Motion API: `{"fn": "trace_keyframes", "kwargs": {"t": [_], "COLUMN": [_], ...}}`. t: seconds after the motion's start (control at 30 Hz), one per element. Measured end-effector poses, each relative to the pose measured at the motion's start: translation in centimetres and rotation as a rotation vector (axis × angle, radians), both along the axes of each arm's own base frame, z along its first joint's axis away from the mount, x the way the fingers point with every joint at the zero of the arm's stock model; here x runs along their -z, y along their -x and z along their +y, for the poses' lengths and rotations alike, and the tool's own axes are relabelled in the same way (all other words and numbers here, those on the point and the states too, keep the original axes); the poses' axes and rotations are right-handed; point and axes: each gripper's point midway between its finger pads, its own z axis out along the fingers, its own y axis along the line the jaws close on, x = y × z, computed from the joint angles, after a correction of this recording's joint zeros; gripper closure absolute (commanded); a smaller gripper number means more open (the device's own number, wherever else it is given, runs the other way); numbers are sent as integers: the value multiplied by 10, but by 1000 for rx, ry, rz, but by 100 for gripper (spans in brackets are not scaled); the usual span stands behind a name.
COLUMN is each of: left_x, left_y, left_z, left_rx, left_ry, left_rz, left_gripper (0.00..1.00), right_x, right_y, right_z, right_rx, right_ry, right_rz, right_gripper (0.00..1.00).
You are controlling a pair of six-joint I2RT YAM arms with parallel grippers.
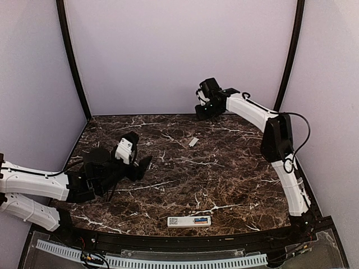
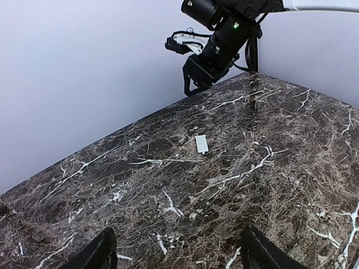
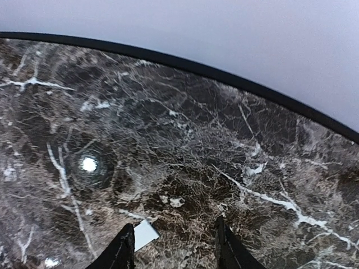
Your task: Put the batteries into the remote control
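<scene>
The remote control (image 1: 189, 221) is a slim white bar lying flat near the table's front edge, back side up. A dark sticker shows at its left end, and a blue and reddish patch, apparently the batteries (image 1: 199, 221), sits in its recess. My left gripper (image 1: 141, 164) (image 2: 176, 249) hangs raised over the left middle of the table, open and empty. My right gripper (image 1: 203, 112) (image 3: 173, 238) hangs raised at the back of the table, fingers apart with nothing between them.
A small flat white plate (image 1: 193, 142) (image 2: 201, 143) (image 3: 145, 234) lies on the dark marble table (image 1: 224, 168) behind the middle, below my right gripper. A black rim (image 3: 235, 81) and pale walls bound the back and sides.
</scene>
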Motion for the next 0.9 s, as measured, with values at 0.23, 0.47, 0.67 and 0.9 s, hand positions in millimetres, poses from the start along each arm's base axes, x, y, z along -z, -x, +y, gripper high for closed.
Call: {"fn": "trace_keyframes", "kwargs": {"t": [0.23,0.47,0.67,0.9], "left_x": [13,15,65,122], "left_y": [-45,-132,-193,-209], "left_z": [-16,-81,-135,-172], "left_rx": [-20,39,131,227], "left_ry": [-65,-87,-156,-219], "left_rz": [95,242,379,507], "left_gripper": [22,22,20,20], "right_x": [101,99,100,115], "right_y": [0,1,0,3], "right_z": [-1,2,4,0], "right_rx": [40,50,63,66], "right_ry": [67,-6,-105,-172], "right_rz": [178,192,243,314], "right_gripper": [53,57,60,69]}}
